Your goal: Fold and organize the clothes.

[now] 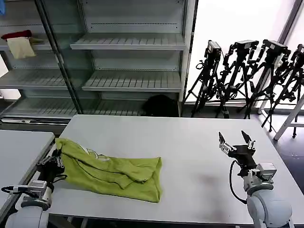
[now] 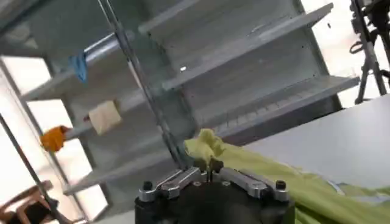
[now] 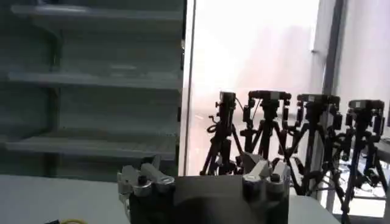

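The lime-green T-shirt (image 1: pixel 114 173) lies crumpled on the white table (image 1: pixel 190 142), toward its left front, with a pale print partly showing near its left end; no writing on it can be read. The left gripper (image 1: pixel 56 159) sits at the shirt's left edge, its fingers closed on a bunched corner of the fabric (image 2: pixel 204 143). The right gripper (image 1: pixel 235 139) hovers over the table's right side, well apart from the shirt, fingers spread wide and holding nothing.
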`<state>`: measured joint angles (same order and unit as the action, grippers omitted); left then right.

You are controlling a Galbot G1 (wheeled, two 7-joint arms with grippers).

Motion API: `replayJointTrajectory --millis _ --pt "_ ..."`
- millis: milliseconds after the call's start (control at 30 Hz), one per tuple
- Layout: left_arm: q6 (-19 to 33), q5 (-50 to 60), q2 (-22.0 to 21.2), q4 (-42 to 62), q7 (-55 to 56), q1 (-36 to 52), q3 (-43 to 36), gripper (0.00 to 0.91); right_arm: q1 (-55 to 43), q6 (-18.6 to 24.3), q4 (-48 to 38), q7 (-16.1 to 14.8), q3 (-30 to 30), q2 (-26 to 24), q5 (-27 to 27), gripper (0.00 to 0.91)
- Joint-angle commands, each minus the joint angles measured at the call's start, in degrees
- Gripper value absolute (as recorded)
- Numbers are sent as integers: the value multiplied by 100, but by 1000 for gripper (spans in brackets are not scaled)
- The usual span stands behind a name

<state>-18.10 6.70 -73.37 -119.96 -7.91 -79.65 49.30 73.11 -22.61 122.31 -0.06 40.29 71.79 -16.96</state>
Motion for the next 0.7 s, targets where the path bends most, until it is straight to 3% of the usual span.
replayJointTrajectory --millis 33,200,333,533,700 --pt "-546 529 265 -939 -210 75 41 0 28 18 -8 -6 31 8 2 907" --pt "-782 351 -106 -1434 -94 -237 -689 0 121 66 -33 -8 58 11 7 907" --pt "-1009 -425 -346 -1576 237 -525 -1843 0 163 76 -57 -19 74 6 9 907" --pt "-1063 -594 -607 -1194 552 -283 -2801 0 237 61 -88 -38 62 22 -68 907" --pt "-1227 -801 -731 -743 798 8 -3155 0 267 70 -129 -62 67 27 -69 907"
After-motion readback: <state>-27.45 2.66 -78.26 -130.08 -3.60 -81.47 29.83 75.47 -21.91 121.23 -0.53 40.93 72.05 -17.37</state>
